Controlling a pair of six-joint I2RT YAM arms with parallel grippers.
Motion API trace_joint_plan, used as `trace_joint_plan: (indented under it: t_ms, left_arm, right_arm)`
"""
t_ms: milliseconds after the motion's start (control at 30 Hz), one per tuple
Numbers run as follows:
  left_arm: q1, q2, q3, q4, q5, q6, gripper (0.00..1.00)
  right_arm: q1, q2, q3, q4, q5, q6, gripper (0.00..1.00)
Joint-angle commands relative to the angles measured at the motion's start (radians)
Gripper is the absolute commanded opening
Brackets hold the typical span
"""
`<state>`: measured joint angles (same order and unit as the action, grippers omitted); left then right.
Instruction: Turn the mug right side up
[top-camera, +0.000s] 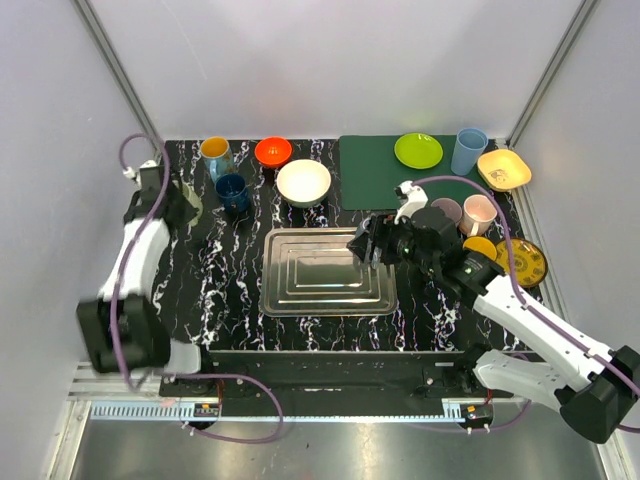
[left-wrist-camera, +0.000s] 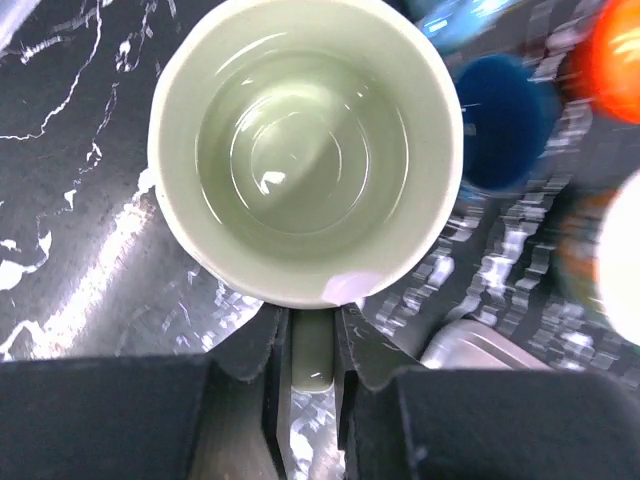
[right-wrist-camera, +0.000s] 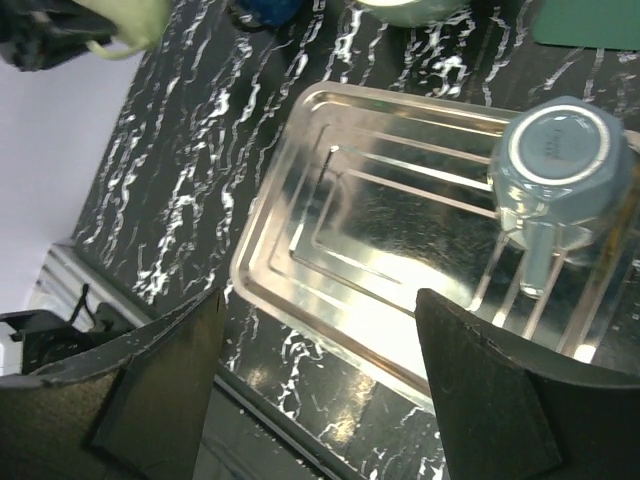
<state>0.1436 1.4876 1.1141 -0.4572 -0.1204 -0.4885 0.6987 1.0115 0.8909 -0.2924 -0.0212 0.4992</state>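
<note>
A pale green mug (left-wrist-camera: 305, 150) fills the left wrist view, its mouth facing that camera. My left gripper (left-wrist-camera: 312, 345) is shut on its handle (left-wrist-camera: 312, 360), at the table's left side (top-camera: 183, 207). The same mug (right-wrist-camera: 135, 20) shows at the top left of the right wrist view. A grey-blue mug (right-wrist-camera: 555, 160) stands upside down on the steel tray (right-wrist-camera: 340, 230), base up and handle toward the camera. My right gripper (right-wrist-camera: 320, 380) is open above the tray's right part (top-camera: 365, 243) and hides that mug from above.
Behind the tray (top-camera: 325, 300) stand a dark blue cup (top-camera: 232, 192), a white bowl (top-camera: 303, 182), an orange bowl (top-camera: 273, 151) and a yellow-lined mug (top-camera: 215, 152). A green mat (top-camera: 375, 175) at back right carries a green plate (top-camera: 418, 150). Cups and dishes (top-camera: 478, 212) crowd the right edge.
</note>
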Motion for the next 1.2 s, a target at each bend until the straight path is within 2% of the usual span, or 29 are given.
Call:
trace_joint_plan:
  t_ms: [0, 33, 100, 167, 233, 367, 433, 533, 900, 1033, 1067, 1167]
  left_arm:
    - [-0.07, -0.398, -0.032, 0.066, 0.097, -0.139, 0.0]
    - [-0.099, -0.493, -0.04, 0.054, 0.1, -0.154, 0.0]
    - [-0.181, -0.587, -0.08, 0.073, 0.114, -0.224, 0.0]
    - [-0.219, -0.709, -0.169, 0.161, 0.269, -0.321, 0.0]
    - [-0.251, -0.777, -0.233, 0.346, 0.446, -0.413, 0.0]
    - [-0.328, -0.81, -0.371, 0.694, 0.628, -0.641, 0.0]
    - [-0.377, -0.81, -0.395, 0.834, 0.671, -0.674, 0.0]
    - [-0.429, -0.797, -0.437, 0.994, 0.705, -0.734, 0.0]
    - [-0.616, -0.734, -0.496, 1.106, 0.642, -0.742, 0.0]
    - [-0.66, -0.708, -0.496, 1.103, 0.624, -0.723, 0.0]
    - [-0.668, -0.707, -0.496, 1.1, 0.62, -0.719, 0.0]
    - [-0.679, -0.702, -0.493, 1.082, 0.62, -0.704, 0.0]
  right_arm:
    - [0.002, 0.025, 0.026, 0.114, -0.123, 0.051, 0.82]
    - [0.004, 0.03, 0.031, 0.154, -0.146, 0.062, 0.82]
    - [0.002, 0.048, 0.039, 0.193, -0.229, 0.102, 0.83]
    - [0.001, 0.079, 0.06, 0.252, -0.346, 0.136, 0.83]
    - [0.004, 0.093, 0.053, 0.373, -0.417, 0.228, 0.83]
    - [0.002, 0.107, -0.006, 0.645, -0.551, 0.401, 0.83]
    - [0.004, 0.114, -0.012, 0.737, -0.569, 0.467, 0.83]
    - [0.002, 0.148, 0.019, 0.771, -0.6, 0.506, 0.84]
    - [0.004, 0.271, 0.062, 0.864, -0.585, 0.533, 0.79]
    - [0.002, 0.294, 0.06, 0.941, -0.566, 0.558, 0.73]
    - [0.004, 0.295, 0.059, 0.958, -0.563, 0.565, 0.66]
    - [0.002, 0.295, 0.052, 1.012, -0.551, 0.572, 0.56]
